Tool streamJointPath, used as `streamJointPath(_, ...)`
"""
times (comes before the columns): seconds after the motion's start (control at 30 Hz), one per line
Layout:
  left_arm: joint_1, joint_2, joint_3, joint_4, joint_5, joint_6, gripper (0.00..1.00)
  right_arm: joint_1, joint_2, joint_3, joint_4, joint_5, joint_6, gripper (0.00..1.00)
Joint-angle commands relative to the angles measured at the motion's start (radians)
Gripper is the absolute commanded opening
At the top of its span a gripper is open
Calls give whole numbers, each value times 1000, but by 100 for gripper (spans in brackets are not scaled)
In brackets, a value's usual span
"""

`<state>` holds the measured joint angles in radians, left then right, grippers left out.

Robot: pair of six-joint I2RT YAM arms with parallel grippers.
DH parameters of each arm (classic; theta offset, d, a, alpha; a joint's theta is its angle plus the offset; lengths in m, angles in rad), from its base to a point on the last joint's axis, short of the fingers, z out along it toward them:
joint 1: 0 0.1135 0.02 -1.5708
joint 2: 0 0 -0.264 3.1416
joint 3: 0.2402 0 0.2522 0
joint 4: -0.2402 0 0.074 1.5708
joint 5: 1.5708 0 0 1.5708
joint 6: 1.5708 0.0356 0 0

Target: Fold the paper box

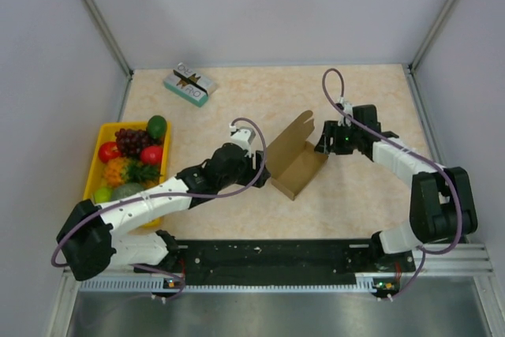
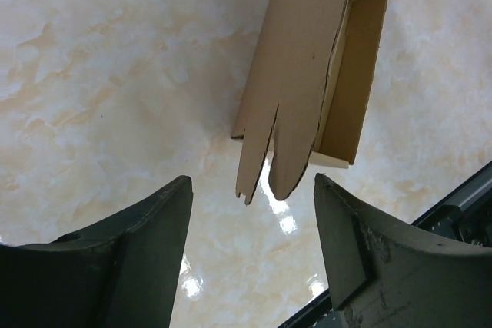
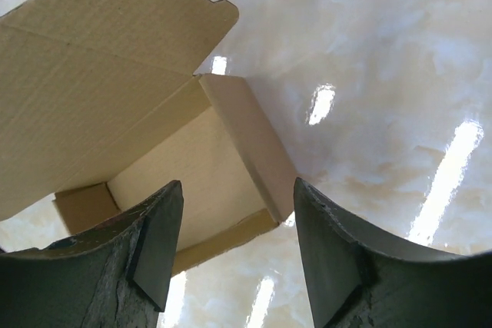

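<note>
hovering just left of the box (image 1: 297, 162), the left gripper (image 2: 252, 190) stands released, jaws spread with nothing in them. the slit tip of the box's tall flap (image 2: 296, 74) hangs just ahead, in line with the gap and touching neither finger. the box sits on the table (image 2: 92, 74) between the 2 grippers, part formed: a shallow tray with short walls up and the flap raised on the side nearest the left gripper. the right gripper (image 3: 238, 190) is released too, jaws wide and bare, with the tray's open inside just ahead and toward its left finger.

my worry is the table. it is glossy, cream and marbled, with hard glare, so a push from 1 side alone would likely slide the light box away instead of bending a fold. a pinch at the slit could tear the flap or crease it off its score line, and the short walls may flop outward. the card is thin, matte, plain brown and faintly ribbed, with rounded tab corners and crisp die-cut edges.
</note>
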<state>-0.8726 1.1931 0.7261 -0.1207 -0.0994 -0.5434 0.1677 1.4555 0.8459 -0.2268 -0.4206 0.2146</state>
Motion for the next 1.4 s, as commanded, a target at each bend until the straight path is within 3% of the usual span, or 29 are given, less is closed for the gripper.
streamJointPath(0.0,-3,26,64,73,-72,-33,68,56,35,9,66,124,-24,58)
streamJointPath(0.17,-5,-13,61,56,-74,-47,79,121,48,-27,86,259,9,52)
streamJointPath(0.3,-3,-160,-4,1,-108,-65,83,183,25,-41,63,391,20,41)
streamJointPath(0.57,-2,-496,-86,-213,-258,-87,87,268,0,-64,-35,572,181,2)
streamJointPath(0.7,0,-595,-85,-273,-286,-82,89,360,-55,-70,-115,683,310,0)
streamJointPath(0.87,0,-541,-67,-280,-261,-66,90,438,-57,-28,-196,793,365,4)
streamJointPath(0.97,7,-474,-57,-260,-252,-79,92,449,-49,-22,-201,751,405,8)
streamJointPath(1.03,30,-434,-42,-255,-223,-82,95,457,-53,-11,-203,714,391,20)
streamJointPath(1.1,61,-379,-24,-238,-177,-70,95,463,-81,-8,-209,665,358,51)
streamJointPath(1.13,107,-365,-14,-231,-105,-61,95,464,-142,-13,-212,658,314,67)
streamJointPath(1.17,136,-343,-5,-226,-64,-35,96,464,-174,-18,-218,643,275,71)
streamJointPath(1.23,246,-319,12,-185,60,3,96,455,-265,-2,-256,638,153,73)
streamJointPath(1.27,283,-276,21,-175,224,46,96,441,-289,22,-272,631,110,73)
streamJointPath(1.3,314,-244,54,-153,292,75,95,371,-308,34,-267,584,62,72)
streamJointPath(1.33,351,-210,74,-148,352,144,93,325,-325,41,-246,513,-22,72)
streamJointPath(1.37,357,-134,99,-146,430,183,93,259,-317,56,-235,350,-47,70)
